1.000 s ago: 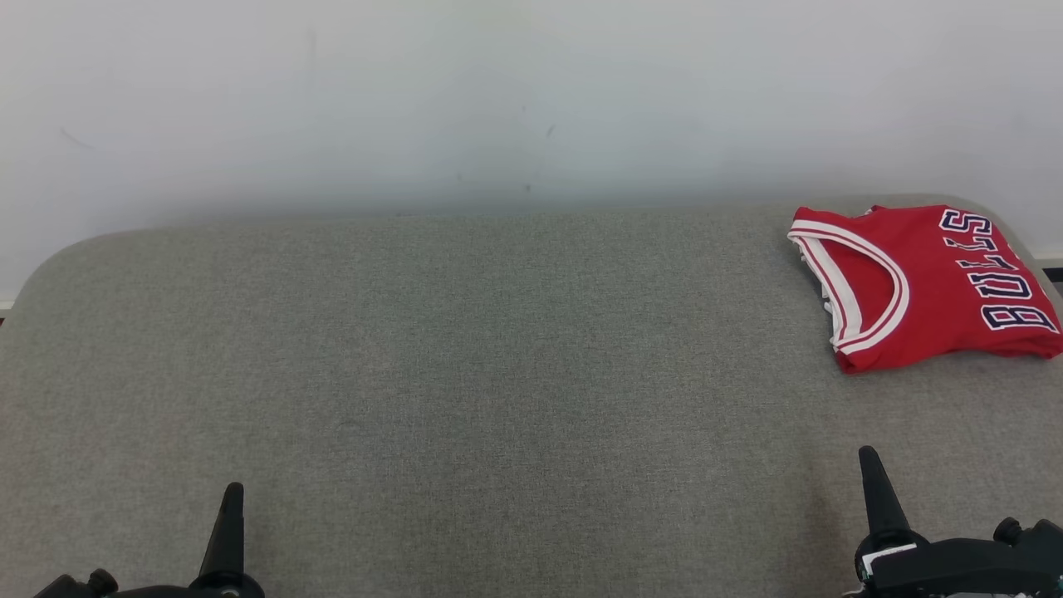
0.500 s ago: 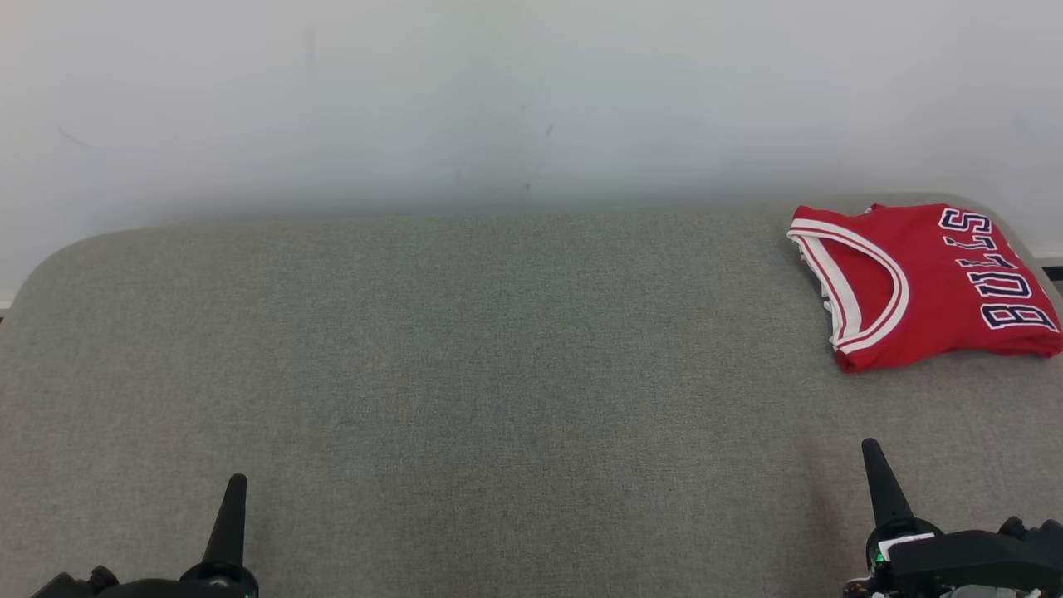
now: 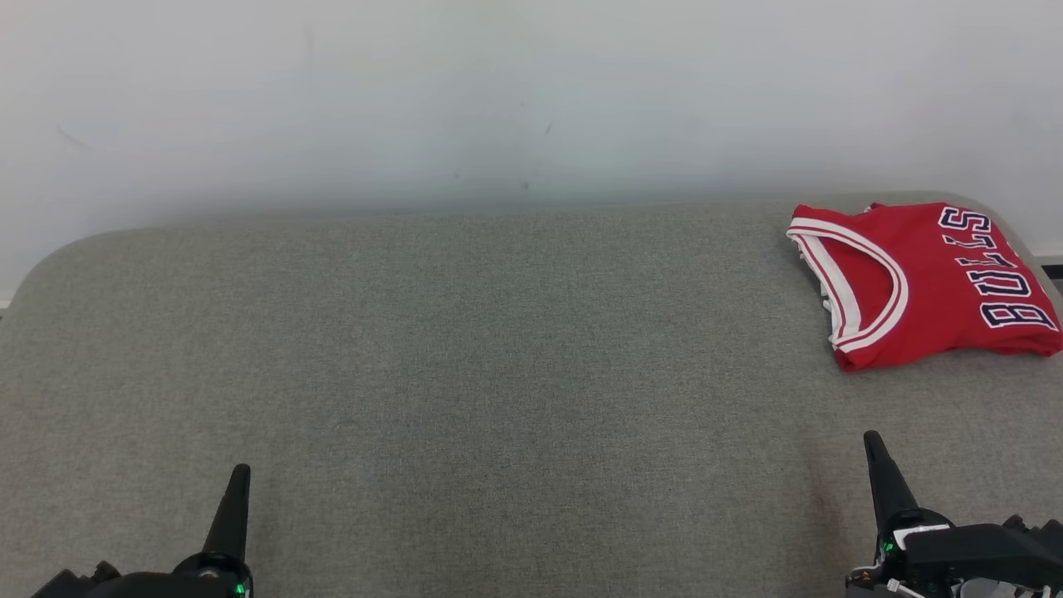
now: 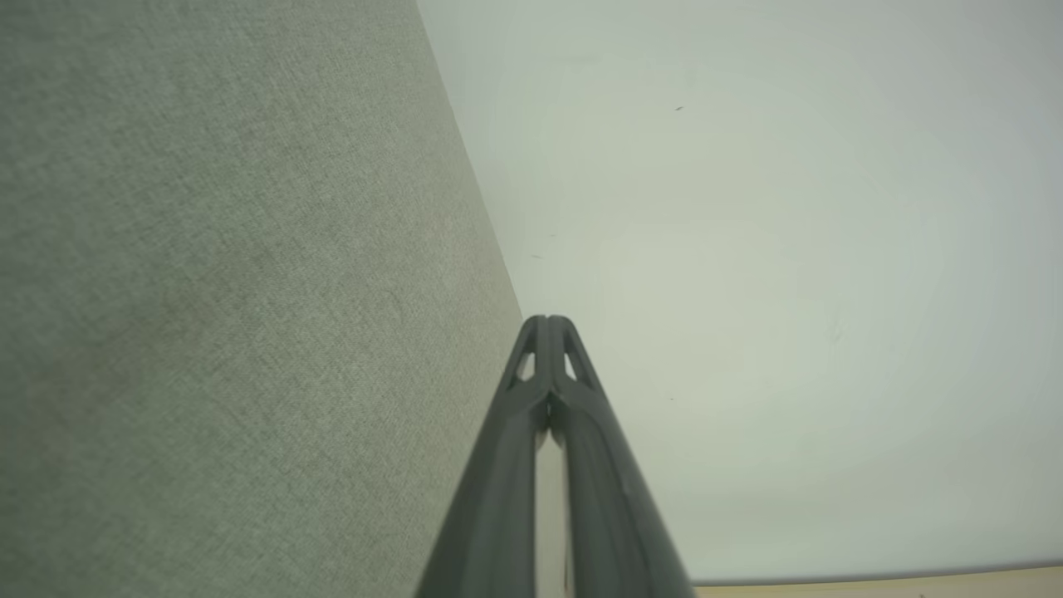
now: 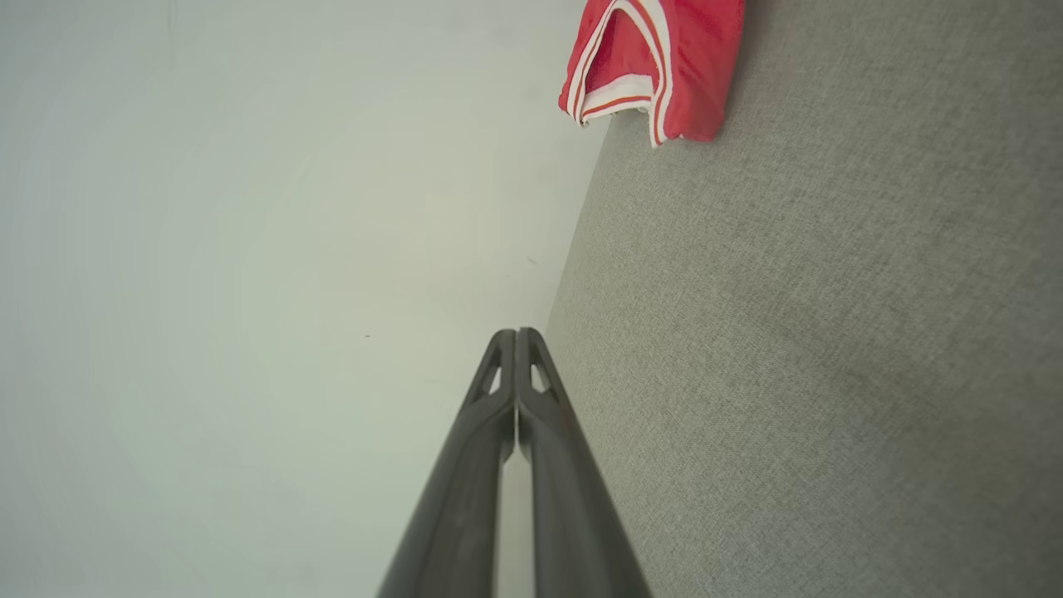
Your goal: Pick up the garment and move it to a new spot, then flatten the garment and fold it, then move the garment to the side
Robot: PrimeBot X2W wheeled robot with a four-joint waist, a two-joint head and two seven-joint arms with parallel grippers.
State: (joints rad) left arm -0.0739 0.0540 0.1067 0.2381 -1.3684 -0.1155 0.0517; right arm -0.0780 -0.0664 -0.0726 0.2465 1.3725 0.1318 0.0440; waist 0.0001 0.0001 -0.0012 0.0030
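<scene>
Garment (image 3: pixel 922 286): folded, unmoved at two o'clock on the grey padded surface (image 3: pixel 498 374), well apart from either gripper. Only a slight forward creep of left gripper (image 3: pixel 239 477) at seven o'clock and right gripper (image 3: pixel 874 444) at five, both pressed together on nothing. Looks finished, folded and set aside.

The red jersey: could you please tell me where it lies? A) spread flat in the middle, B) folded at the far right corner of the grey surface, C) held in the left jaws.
B: the red jersey lies folded at the far right corner of the grey surface.
</scene>
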